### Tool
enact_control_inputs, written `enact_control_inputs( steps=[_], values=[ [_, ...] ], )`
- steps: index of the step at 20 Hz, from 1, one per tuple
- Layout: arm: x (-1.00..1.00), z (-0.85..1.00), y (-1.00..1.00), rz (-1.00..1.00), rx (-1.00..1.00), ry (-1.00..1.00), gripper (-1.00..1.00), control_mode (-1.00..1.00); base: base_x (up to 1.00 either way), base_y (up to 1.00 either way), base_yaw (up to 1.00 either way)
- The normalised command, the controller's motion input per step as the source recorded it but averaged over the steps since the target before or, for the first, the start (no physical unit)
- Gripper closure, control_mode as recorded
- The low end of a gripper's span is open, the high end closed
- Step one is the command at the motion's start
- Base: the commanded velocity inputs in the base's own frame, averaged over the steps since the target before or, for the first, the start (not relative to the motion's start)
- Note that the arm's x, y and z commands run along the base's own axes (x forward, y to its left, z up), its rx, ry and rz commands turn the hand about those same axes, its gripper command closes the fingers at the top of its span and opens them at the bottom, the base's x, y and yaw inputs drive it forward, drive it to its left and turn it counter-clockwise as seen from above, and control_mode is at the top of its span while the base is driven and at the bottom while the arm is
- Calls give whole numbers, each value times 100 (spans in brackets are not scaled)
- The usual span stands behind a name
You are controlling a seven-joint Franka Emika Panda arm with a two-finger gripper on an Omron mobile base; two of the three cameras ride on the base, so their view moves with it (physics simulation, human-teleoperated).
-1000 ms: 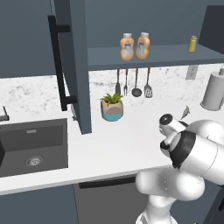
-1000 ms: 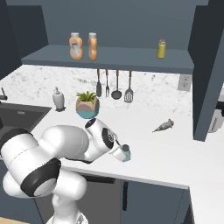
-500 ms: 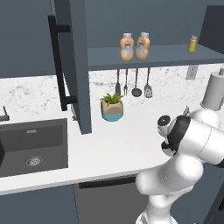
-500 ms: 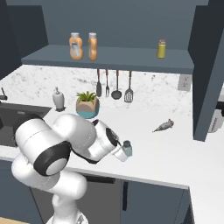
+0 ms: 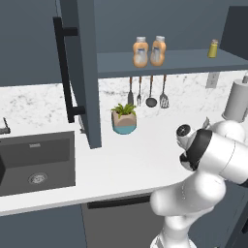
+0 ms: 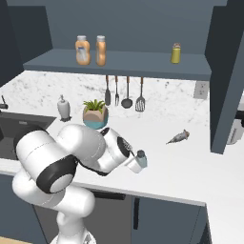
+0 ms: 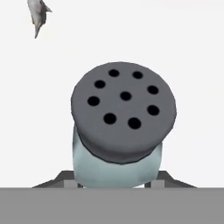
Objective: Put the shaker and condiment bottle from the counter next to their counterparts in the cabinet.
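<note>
Shaker (image 7: 120,131) sits clamped between my claw's (image 6: 138,164) fingers at its pale body under the holed cap, near the fish-shaped thing (image 6: 178,137); I judge it light, rigid, slippery.

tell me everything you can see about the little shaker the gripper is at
The shaker is a tiny pale teal-grey cylinder with a wider flat grey cap pierced by nine dark holes. It looks like smooth plastic or glass. It is held tilted just above the white counter near its front edge, with the gripper closed around its body from both sides. Nothing else touches it; a small grey object lies apart on the counter behind it.
</note>
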Motion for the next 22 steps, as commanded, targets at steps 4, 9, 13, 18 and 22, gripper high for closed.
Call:
enact_control_inputs(
  steps=[4, 9, 13, 18, 22],
  values=[
    [0, 40, -9, 0, 0, 0, 100, -100, 0, 0, 0],
    [2, 26, -7, 0, 0, 1, 100, -100, 0, 0, 0],
    [1, 30, -11, 0, 0, 2, 100, -100, 0, 0, 0],
    [0, 61, -4, 0, 0, 3, 100, -100, 0, 0, 0],
    [0, 53, 0, 0, 0, 0, 100, -100, 0, 0, 0]
  ],
)
